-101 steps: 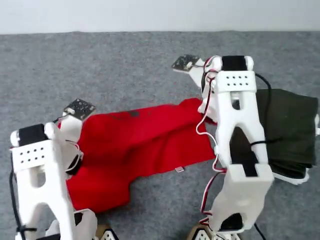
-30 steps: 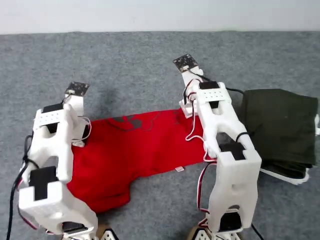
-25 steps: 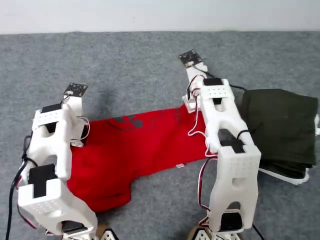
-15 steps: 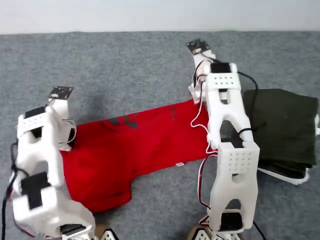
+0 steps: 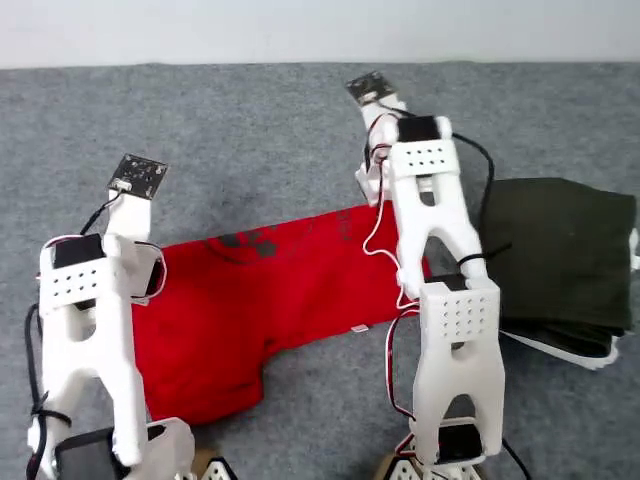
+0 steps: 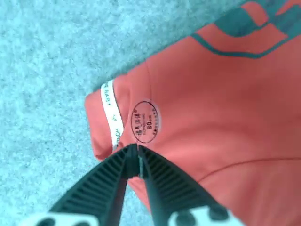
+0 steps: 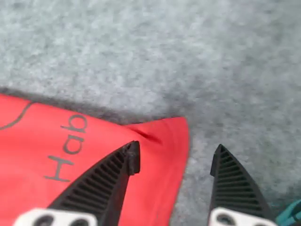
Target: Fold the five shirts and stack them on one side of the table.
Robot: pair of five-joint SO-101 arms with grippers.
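High view, entry one?
— Red shirt [image 5: 270, 300]: one piece, spread out and slightly rumpled on the counter [image 5: 250, 130], between the two arms.
— Entry two?
— Left pincer [image 6: 138, 162]: jaws closed together, tips pinching the shirt's edge just beside the white neck label [image 6: 112, 118].
— Entry three?
— Right pincer [image 7: 176, 150]: jaws wide apart, nothing held. It sits over the shirt's far corner, one finger above red cloth, the other above bare counter.
— Other stock?
— Dark folded pile [image 5: 570, 250]: at the counter's right side, just beside the right arm, with a white edge [image 5: 585, 355] showing beneath it.
— Surface and room?
— Counter: covered in grey, felt-like cloth. Pale wall [image 5: 300, 30]: a plain strip along the far edge.
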